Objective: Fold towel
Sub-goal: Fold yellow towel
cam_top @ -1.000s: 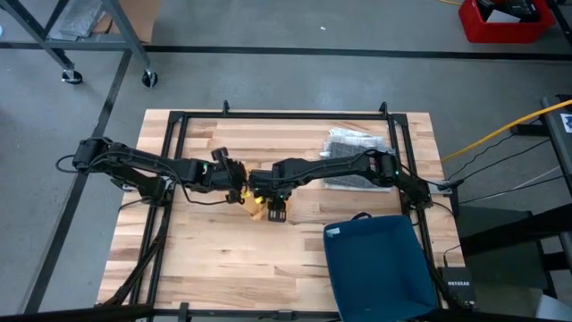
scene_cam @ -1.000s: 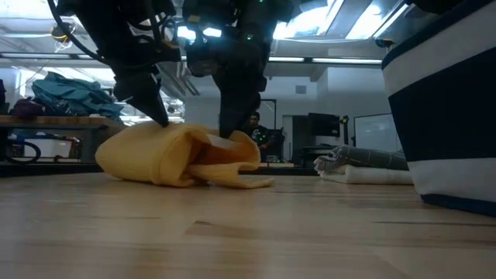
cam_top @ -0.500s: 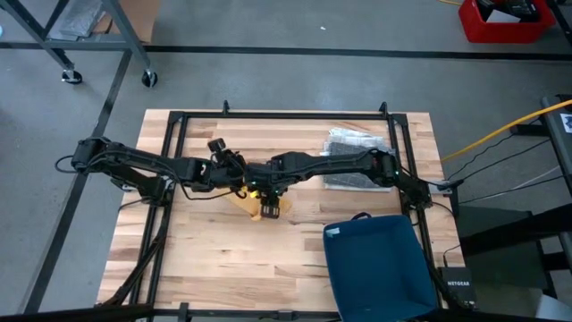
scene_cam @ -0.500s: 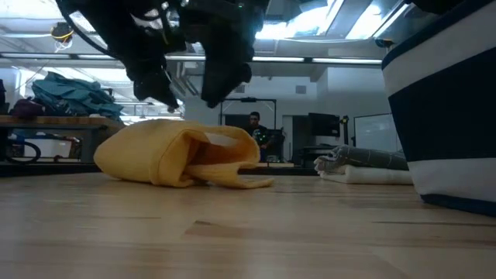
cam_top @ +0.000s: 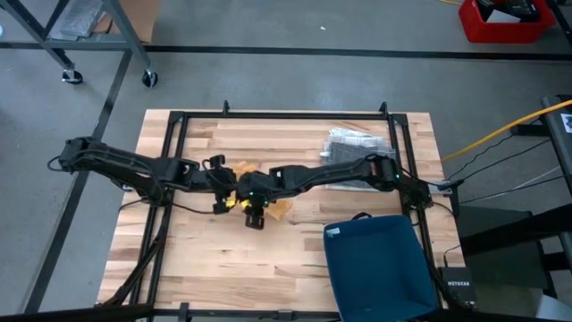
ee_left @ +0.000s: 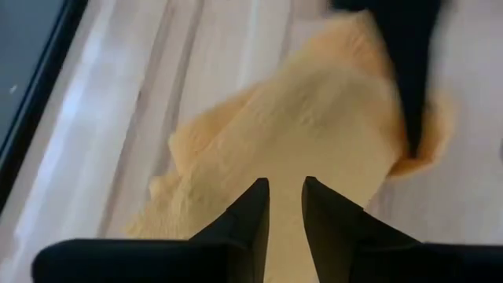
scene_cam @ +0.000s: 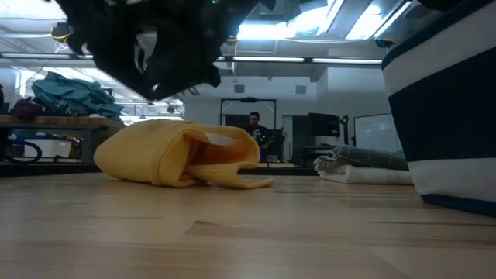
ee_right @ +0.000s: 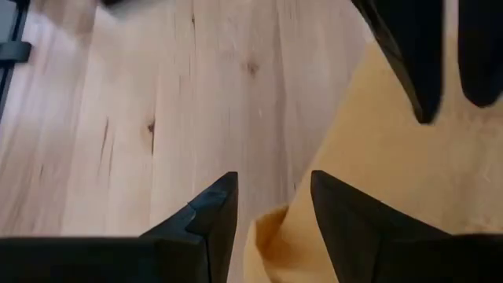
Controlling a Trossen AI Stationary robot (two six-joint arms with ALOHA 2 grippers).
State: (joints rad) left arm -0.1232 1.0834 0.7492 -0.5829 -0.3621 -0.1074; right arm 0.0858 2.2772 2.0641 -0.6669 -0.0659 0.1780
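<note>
Towel (scene_cam: pixel 177 153): rumpled yellow terry mound

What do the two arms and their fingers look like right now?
Both are dark, slim, jointed arms with black cables trailing from their bases. The left gripper and right gripper each have two black, tapered, wedge-shaped fingers. No markings are readable.

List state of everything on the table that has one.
yellow towel: crumpled in a heap, unfolded, not held.
left gripper: above the towel, fingers narrowly apart, empty.
right gripper: over the towel's edge, fingers open, empty.
grey cloth: folded, at the far right.
blue bin: upright at the near right edge.
</note>
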